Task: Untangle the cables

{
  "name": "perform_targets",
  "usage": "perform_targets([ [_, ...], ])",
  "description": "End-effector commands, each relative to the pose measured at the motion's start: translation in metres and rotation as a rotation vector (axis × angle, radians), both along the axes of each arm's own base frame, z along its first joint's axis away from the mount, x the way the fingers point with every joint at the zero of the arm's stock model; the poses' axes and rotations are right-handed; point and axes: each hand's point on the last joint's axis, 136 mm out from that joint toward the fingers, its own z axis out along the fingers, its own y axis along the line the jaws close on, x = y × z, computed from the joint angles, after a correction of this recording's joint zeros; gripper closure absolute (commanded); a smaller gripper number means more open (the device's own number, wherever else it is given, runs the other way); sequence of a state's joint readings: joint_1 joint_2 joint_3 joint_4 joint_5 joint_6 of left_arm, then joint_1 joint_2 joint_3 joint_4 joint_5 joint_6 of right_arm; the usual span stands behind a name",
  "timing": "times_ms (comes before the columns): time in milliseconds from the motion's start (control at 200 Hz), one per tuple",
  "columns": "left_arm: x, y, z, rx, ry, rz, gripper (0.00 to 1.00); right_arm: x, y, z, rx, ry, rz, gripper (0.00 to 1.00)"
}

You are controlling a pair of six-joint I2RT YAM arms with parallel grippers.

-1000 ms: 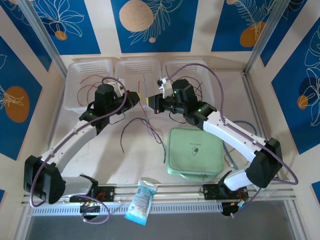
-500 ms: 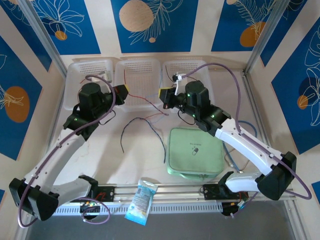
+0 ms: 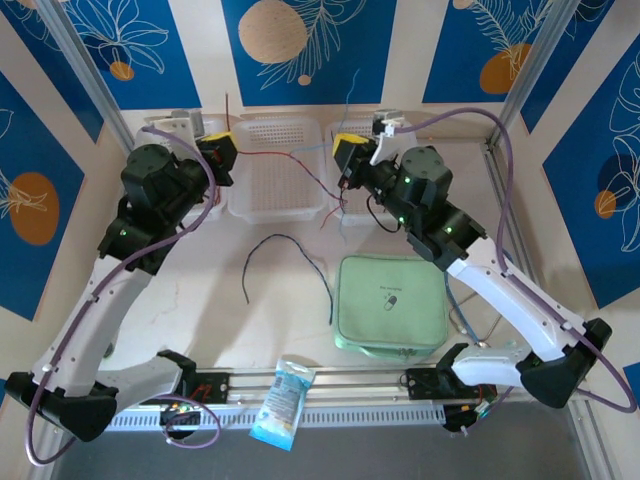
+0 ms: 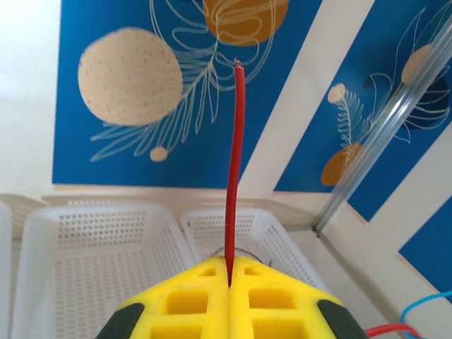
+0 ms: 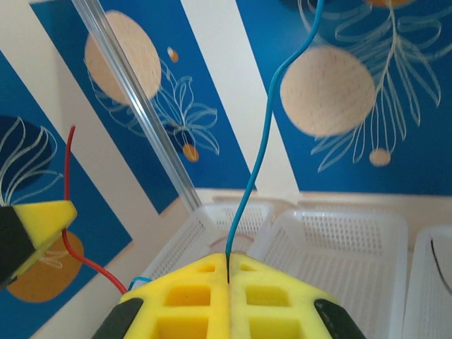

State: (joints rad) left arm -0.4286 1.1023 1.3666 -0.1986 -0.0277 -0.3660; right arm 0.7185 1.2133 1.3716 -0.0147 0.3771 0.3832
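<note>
The table [image 3: 200,310] carries three white baskets [image 3: 275,175] in a row along its far edge. A pale green zipped pouch [image 3: 390,305] lies flat on the near right part of the table.

The left hand [image 3: 222,152] is raised near the gap between the left and middle baskets. Its yellow fingers [image 4: 187,300] are pressed flush together on the red cable [image 4: 235,155], whose short end stands straight up from the seam between them. The right hand [image 3: 348,150] is raised at the left edge of the right basket. It is closed just as tightly on the blue cable [image 5: 261,155], whose free end rises above it in a gentle wave.

From the left hand, the red cable runs rightward over the middle basket. It then drops to a small cluster of wires just below the right hand, by that basket's near right corner.

A black cable [image 3: 290,245] lies loose on the table in an arch, between the baskets and the near rail, just left of the pouch and apart from both hands. A blue-and-white packet [image 3: 282,400] lies across the near rail between the arm bases.
</note>
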Motion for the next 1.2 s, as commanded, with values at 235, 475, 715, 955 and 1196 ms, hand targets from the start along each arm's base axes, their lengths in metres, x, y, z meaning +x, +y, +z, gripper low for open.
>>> perform_targets([
  [235,-0.008,0.030,0.063,0.024,-0.222,0.150,1.00,-0.020,-0.062,0.074,0.042,-0.195,-0.146,1.00],
  [475,-0.015,0.048,0.061,0.056,-0.246,0.236,1.00,-0.026,-0.097,0.073,0.060,-0.193,-0.214,1.00],
  [715,-0.012,0.061,0.036,0.071,-0.180,0.302,1.00,-0.027,-0.136,0.058,0.078,-0.145,-0.299,1.00],
  [955,-0.010,0.077,0.016,0.080,-0.142,0.375,1.00,-0.033,-0.170,0.048,0.080,-0.114,-0.381,1.00],
  [1196,-0.008,0.104,0.006,0.074,-0.091,0.462,1.00,-0.039,-0.197,0.040,0.073,-0.097,-0.450,1.00],
])
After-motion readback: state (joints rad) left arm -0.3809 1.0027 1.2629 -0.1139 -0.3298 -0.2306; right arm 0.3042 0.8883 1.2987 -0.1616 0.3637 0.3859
